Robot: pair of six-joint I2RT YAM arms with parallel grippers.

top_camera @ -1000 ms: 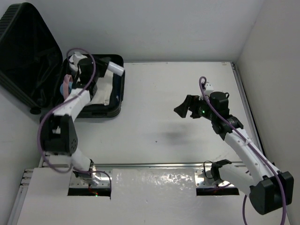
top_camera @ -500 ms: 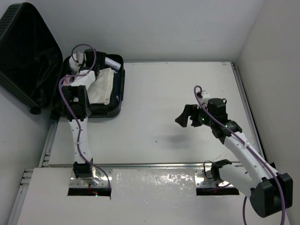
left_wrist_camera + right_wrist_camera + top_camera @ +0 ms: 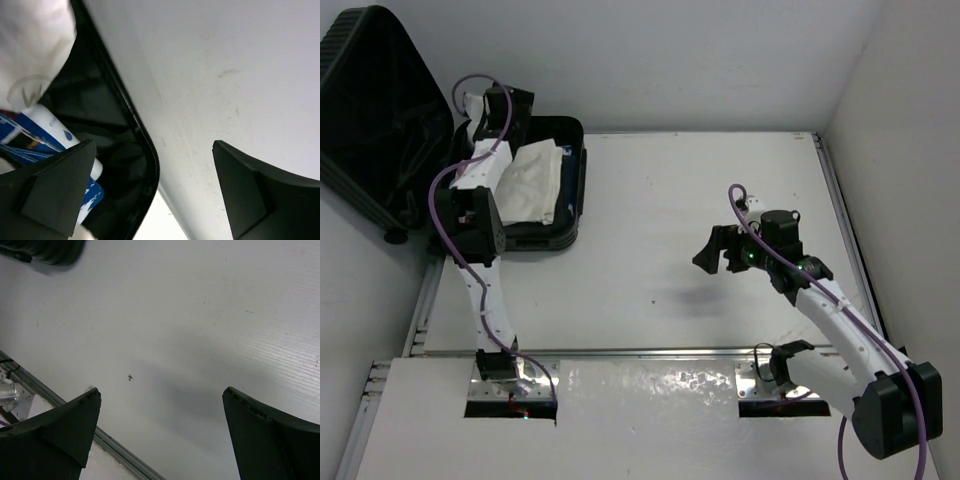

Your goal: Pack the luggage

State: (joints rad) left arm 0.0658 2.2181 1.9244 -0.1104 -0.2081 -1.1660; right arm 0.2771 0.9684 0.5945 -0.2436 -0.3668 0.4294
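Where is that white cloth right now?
In the top view, the white cloth lies inside the open luggage, at the far left corner of the table.

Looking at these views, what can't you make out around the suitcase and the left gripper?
- Left gripper: in the top view its jaws are hidden behind its wrist, over the far end of the suitcase.
- Top view: anything under the white cloth in the suitcase is covered.
- Left wrist view: the white tube has blurred print, and its lower end is behind a finger.
- Left wrist view: the blue package is cut off by the left edge; unidentifiable.
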